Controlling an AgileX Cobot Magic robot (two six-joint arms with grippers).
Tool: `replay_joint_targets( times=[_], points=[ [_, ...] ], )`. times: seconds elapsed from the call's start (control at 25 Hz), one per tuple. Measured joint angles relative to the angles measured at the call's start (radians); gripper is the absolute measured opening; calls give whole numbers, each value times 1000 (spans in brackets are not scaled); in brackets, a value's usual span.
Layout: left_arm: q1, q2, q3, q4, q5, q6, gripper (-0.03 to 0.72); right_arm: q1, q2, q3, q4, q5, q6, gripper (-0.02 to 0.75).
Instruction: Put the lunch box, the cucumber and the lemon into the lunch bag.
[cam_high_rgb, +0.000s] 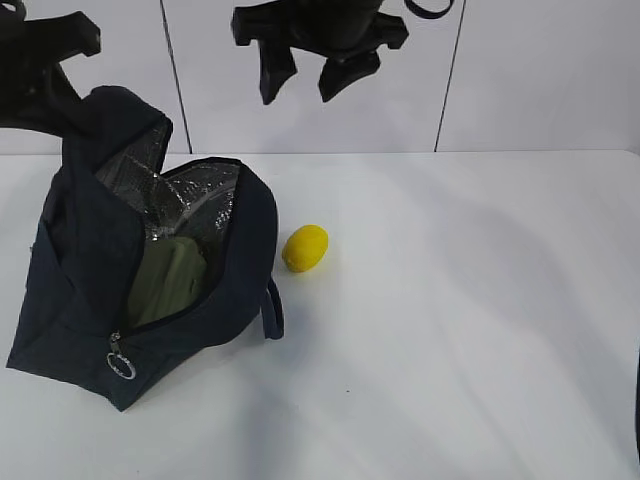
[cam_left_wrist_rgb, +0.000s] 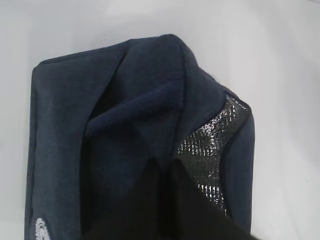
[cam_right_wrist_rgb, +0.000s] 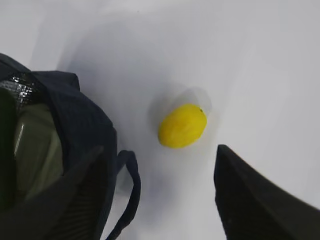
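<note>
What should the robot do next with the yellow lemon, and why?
Probably lower the open right gripper over the lemon and close on it. The lemon lies on the table beside the lunch bag, whose top is open.

Both arms are matte black plastic; the right pincer (cam_high_rgb: 308, 72) ends in two thick, wedge-shaped fingers (cam_high_rgb: 274, 75) below a blocky winged mount, with a black cable (cam_high_rgb: 432, 10) looping beside it; the left pincer (cam_high_rgb: 30, 70) shows an angular black bracket; its fingers, in the wrist view, perhaps smooth, read only as dark blurred shapes.
</note>
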Motion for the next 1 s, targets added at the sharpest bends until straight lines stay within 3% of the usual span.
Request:
replay_joint_targets(
  times=[0.24,0.48,0.68,1.0],
  points=[
    [0,0,0,6,0,0,-5,-67,-3,35,42,0,8,510],
    [0,0,0,14,0,0,-5,-70,-20,201,92,0,17,505],
    [0,0,0,17,0,0,-5,-70,-30,292,85,0,49,505],
    [0,0,0,18,0,0,-5,-70,-27,298,6,-3,210,505]
  ],
)
